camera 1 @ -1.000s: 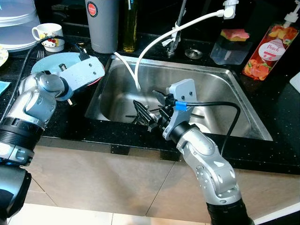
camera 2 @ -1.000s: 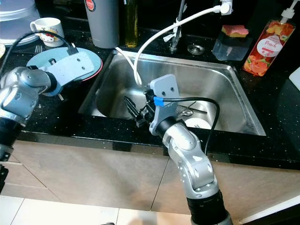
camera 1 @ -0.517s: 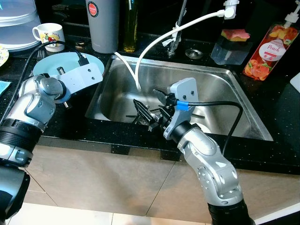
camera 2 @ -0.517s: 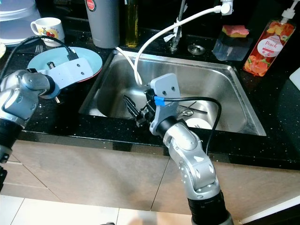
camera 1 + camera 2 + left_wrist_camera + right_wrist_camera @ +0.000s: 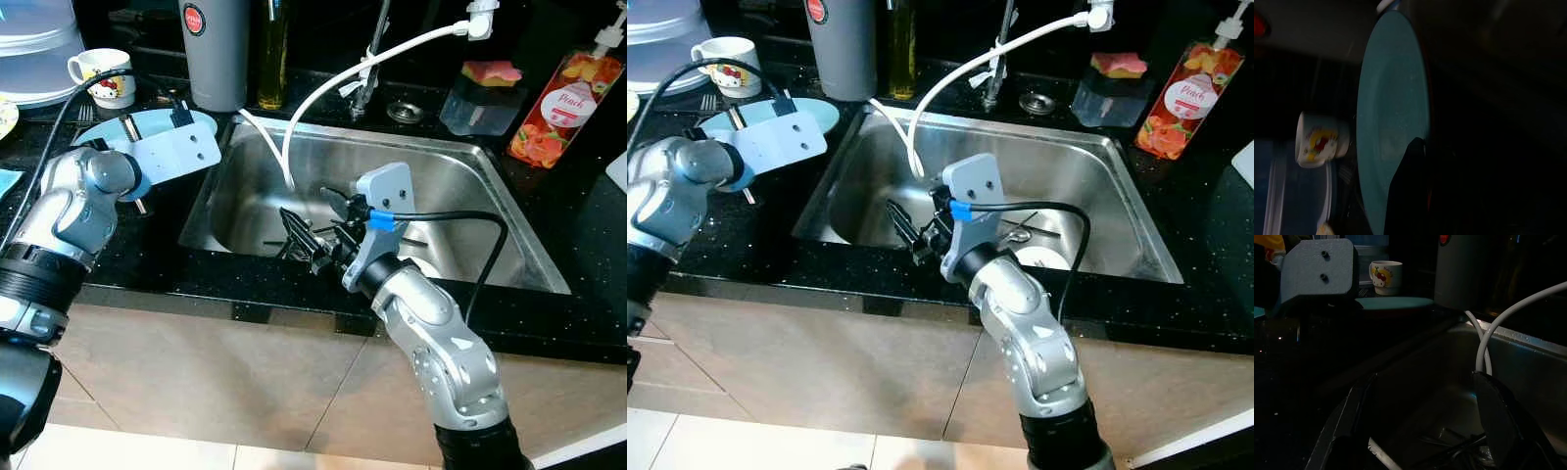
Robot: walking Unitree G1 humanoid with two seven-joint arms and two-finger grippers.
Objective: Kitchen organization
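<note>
While the left arm reaches over the black speckled countertop (image 5: 147,250), its wrist plate covers most of the light blue plate (image 5: 110,127) that its gripper holds tilted above the counter just left of the sink. The left gripper (image 5: 1409,196) shows in the dark left wrist view as one black finger lying along the plate's rim; the fingers grip the plate. Behind the plate stands a white cartoon mug (image 5: 102,76), with a stack of clear plastic lids (image 5: 35,49) at the far left corner. Further along the back edge stand a tall grey tumbler (image 5: 213,51) with a red emblem and a bottle of yellow oil (image 5: 271,54).

Right of the plate comes the stainless steel sink (image 5: 460,181), sunk into the counter. A white hose (image 5: 328,83) curves from the tap area down into the basin. The right gripper (image 5: 300,238) hangs over the sink's near left part, its two black fingers spread apart and holding nothing, as the right wrist view also shows. Beneath and beside the wrist, a white dish (image 5: 1040,258) and some metal cutlery (image 5: 1018,233) lie on the sink floor.

At the back right sits a clear container with a pink and yellow sponge (image 5: 493,72) on top, and beside it a peach-labelled soap bottle (image 5: 561,103).
</note>
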